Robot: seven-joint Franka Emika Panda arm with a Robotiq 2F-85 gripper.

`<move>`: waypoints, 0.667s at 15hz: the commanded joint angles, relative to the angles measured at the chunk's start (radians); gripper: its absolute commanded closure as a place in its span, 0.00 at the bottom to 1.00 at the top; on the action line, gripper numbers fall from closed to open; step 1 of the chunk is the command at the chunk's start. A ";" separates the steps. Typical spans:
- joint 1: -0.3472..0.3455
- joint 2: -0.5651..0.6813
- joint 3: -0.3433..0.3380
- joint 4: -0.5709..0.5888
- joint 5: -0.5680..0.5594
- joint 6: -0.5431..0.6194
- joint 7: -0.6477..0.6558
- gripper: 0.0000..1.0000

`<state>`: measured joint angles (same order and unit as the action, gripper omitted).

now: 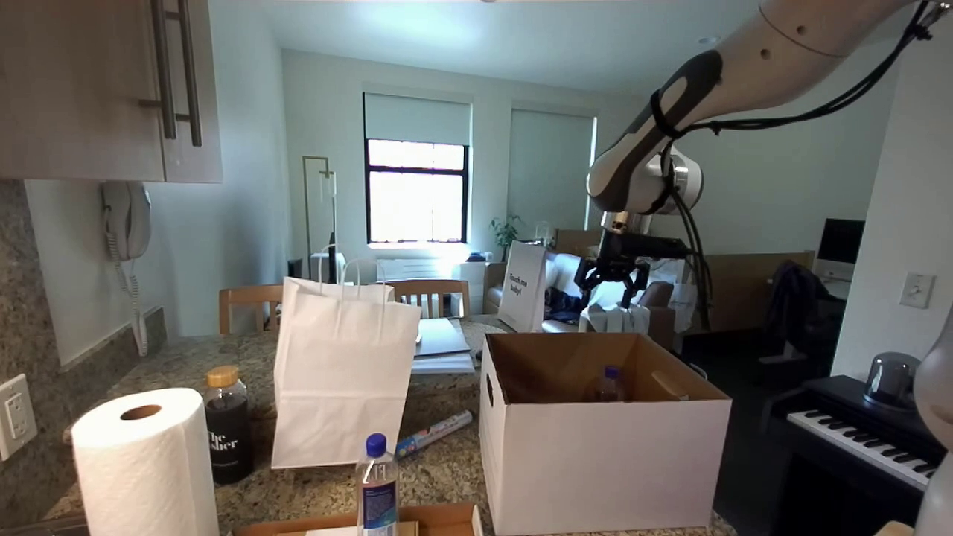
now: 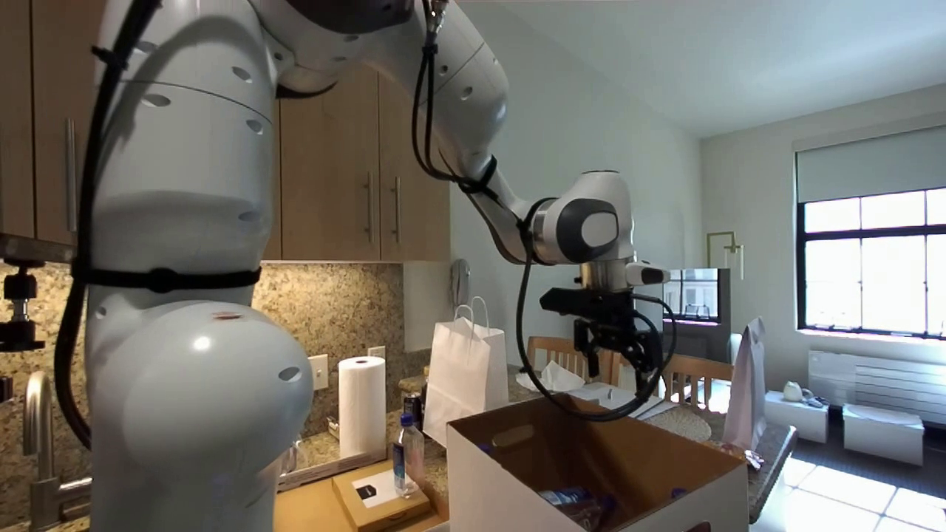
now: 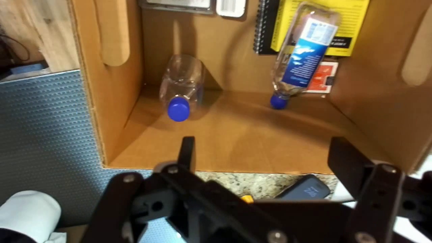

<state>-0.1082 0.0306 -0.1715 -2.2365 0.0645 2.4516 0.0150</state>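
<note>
My gripper (image 3: 265,153) is open and empty above the far edge of a white cardboard box with a brown inside (image 1: 603,469). The gripper shows above the box in both exterior views (image 1: 607,294) (image 2: 619,373). In the wrist view the box (image 3: 229,148) holds an upright clear bottle with a blue cap (image 3: 180,91) and a tilted labelled bottle (image 3: 303,64). Under the tilted bottle are a yellow book (image 3: 351,20) and a red card pack (image 3: 322,79). Another blue-capped bottle (image 1: 380,499) stands outside on a flat brown carton (image 2: 369,510).
A white paper bag (image 1: 342,380), a paper towel roll (image 1: 145,461) and a dark bottle with a wooden lid (image 1: 227,432) stand on the counter beside the box. A printed tube (image 1: 435,434) lies between. A phone (image 3: 305,189) lies just beyond the box edge.
</note>
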 commanded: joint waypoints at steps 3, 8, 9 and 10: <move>0.026 0.180 -0.019 0.122 -0.402 -0.050 0.290 0.00; 0.033 0.221 -0.010 0.137 -0.417 -0.123 0.266 0.00; 0.035 0.227 -0.011 0.144 -0.419 -0.129 0.266 0.00; 0.035 0.229 -0.011 0.147 -0.420 -0.132 0.266 0.00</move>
<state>-0.0752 0.2595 -0.1803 -2.0908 -0.3570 2.3213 0.2829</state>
